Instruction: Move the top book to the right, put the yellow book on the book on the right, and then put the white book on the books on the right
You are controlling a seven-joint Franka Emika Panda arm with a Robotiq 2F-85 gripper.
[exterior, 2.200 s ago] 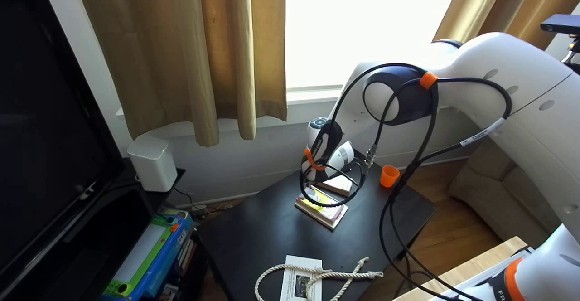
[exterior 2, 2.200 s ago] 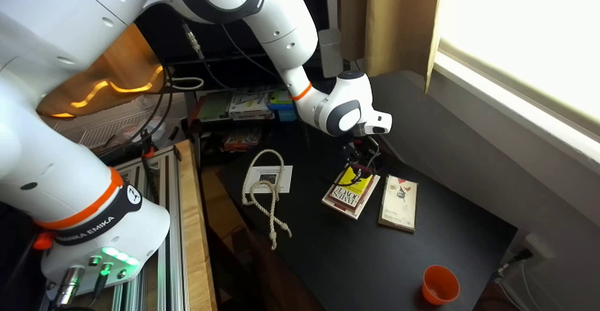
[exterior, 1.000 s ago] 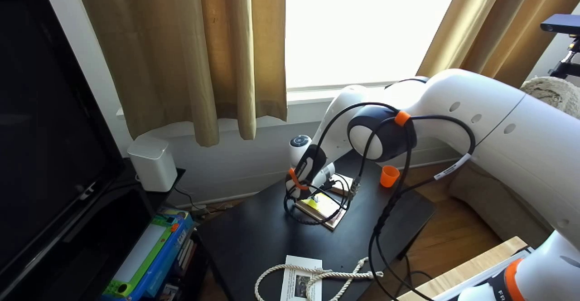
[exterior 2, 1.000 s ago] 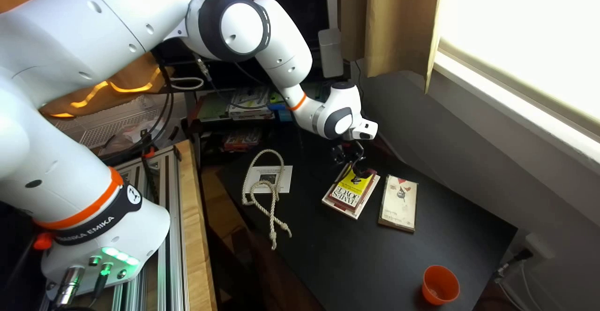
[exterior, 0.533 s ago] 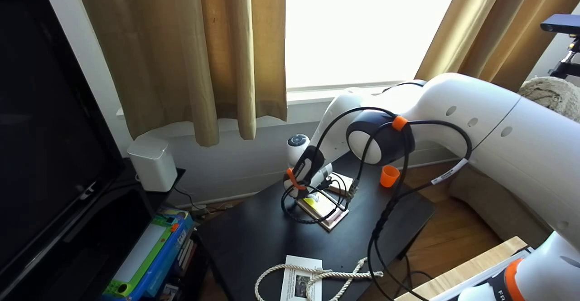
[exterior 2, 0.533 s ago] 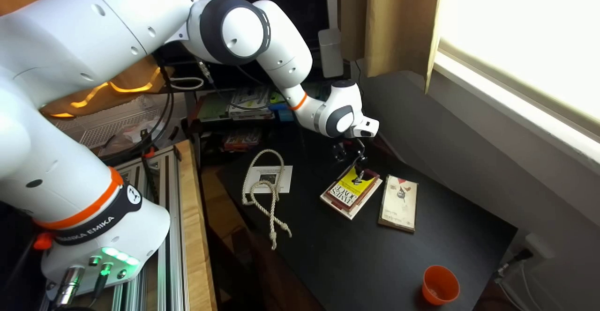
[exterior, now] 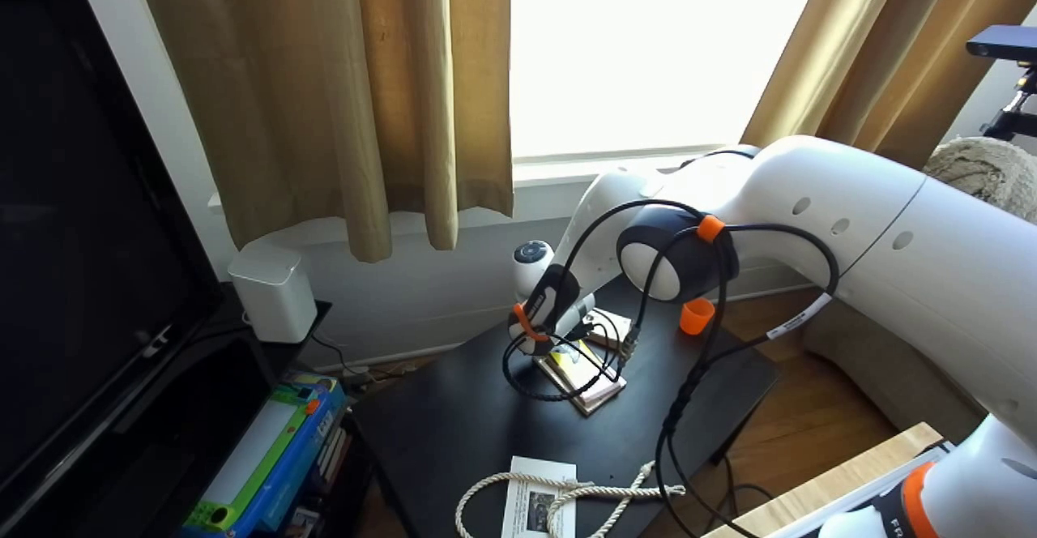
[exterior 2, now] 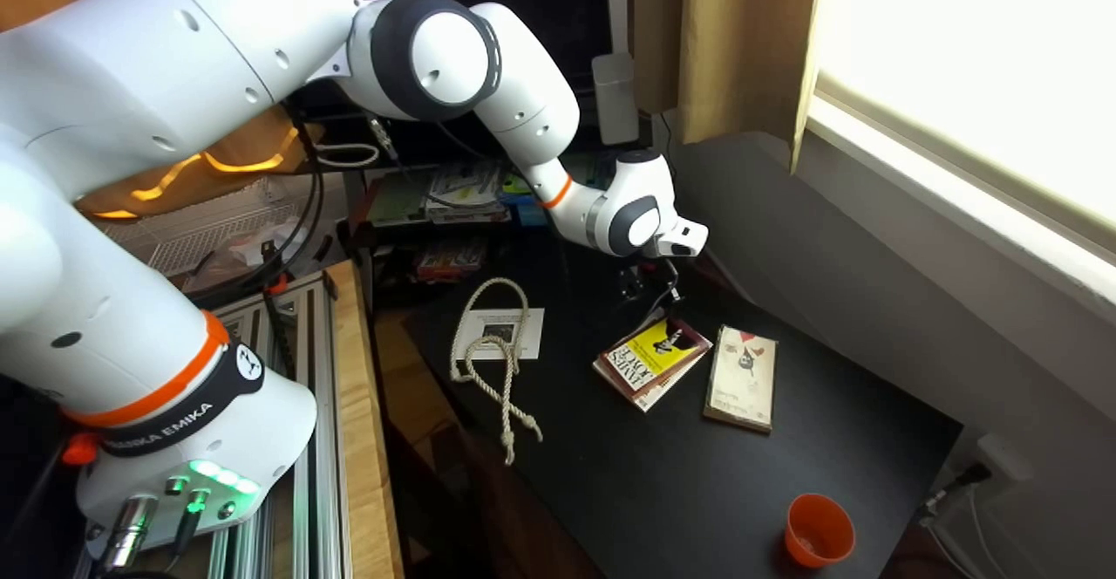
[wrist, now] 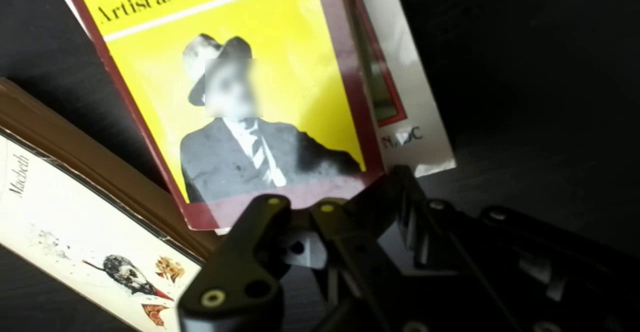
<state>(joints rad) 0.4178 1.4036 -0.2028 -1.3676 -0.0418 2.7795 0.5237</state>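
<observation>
The yellow book [exterior 2: 656,357], a James Joyce paperback with a maroon border, lies on top of a small pile on the black table. Under it, turned at a different angle, the white book [wrist: 422,97] sticks out along one side in the wrist view. Beside the pile lies a separate cream book titled Macbeth [wrist: 32,212], also seen in both exterior views [exterior 2: 743,378]. My gripper [wrist: 399,174] reaches down at the bottom corner of the yellow book. Its fingers come together there and look shut; whether the book's corner is caught between them is hidden.
An orange cup [exterior 2: 819,530] stands near the table's corner, past the Macbeth book. Elsewhere on the table a white printed sheet [exterior 2: 527,335] lies under a looped rope [exterior 2: 507,396]. The wall and window sill [exterior 2: 959,204] border the table.
The arm came down to the pile and the open gripper shut. As it closed, the books shifted slightly and the yellow book turned relative to the one beneath it. The Macbeth book stayed put.
</observation>
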